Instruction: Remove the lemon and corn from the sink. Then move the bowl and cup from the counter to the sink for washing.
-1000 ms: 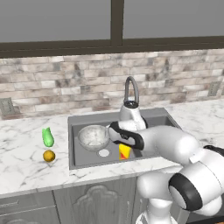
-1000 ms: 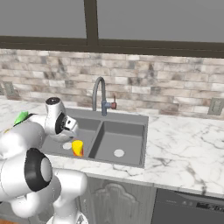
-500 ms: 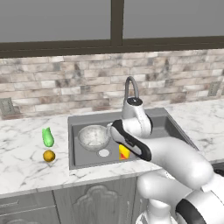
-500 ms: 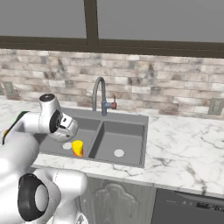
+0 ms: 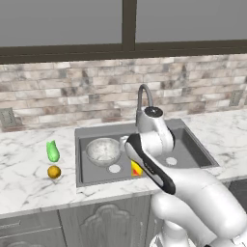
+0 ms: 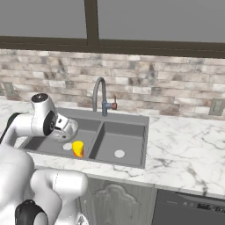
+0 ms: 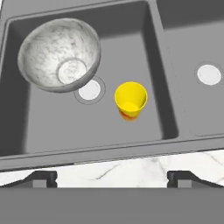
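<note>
In the left base view, the bowl (image 5: 102, 151) sits in the left basin of the sink (image 5: 87, 132). The cup (image 5: 136, 168) stands upright near it, partly hidden behind the white arm. The corn (image 5: 52, 151) and the lemon (image 5: 54, 172) lie close together on the counter (image 5: 29, 178), left of the sink.

In the right base view, the cup (image 6: 78, 148) stands in the left basin beside the drain.

In the hand view, the bowl (image 7: 60, 54) and cup (image 7: 130, 100) sit apart, with a drain between them. The jaws (image 7: 112, 178) are wide open and hold nothing.
</note>
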{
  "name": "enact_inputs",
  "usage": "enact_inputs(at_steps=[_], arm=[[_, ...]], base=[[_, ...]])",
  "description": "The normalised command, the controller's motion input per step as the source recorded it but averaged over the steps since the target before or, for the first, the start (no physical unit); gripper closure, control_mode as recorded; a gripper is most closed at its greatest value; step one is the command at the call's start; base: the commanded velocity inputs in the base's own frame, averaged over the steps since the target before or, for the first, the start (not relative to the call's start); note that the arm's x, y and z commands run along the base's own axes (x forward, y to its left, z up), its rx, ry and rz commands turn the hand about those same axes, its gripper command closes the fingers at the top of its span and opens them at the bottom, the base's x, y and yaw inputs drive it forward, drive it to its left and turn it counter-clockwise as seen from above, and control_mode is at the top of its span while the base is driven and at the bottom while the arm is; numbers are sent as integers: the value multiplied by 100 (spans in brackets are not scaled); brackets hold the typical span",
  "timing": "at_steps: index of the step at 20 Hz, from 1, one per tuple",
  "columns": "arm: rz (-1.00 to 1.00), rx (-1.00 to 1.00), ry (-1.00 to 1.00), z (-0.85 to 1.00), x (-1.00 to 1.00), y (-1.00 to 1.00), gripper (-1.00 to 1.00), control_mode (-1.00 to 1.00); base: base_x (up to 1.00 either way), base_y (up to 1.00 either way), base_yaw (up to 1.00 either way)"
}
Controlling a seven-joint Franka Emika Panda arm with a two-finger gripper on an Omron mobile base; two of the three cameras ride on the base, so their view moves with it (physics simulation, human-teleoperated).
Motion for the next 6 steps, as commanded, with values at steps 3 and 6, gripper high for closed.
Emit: enact_inputs(at_steps=[3, 6], arm=[[0, 0, -6, 23, -33, 0, -100, -100], [0, 0, -6, 25, -32, 0, -100, -100]], base=[[0, 0, 0], [0, 0, 0]])
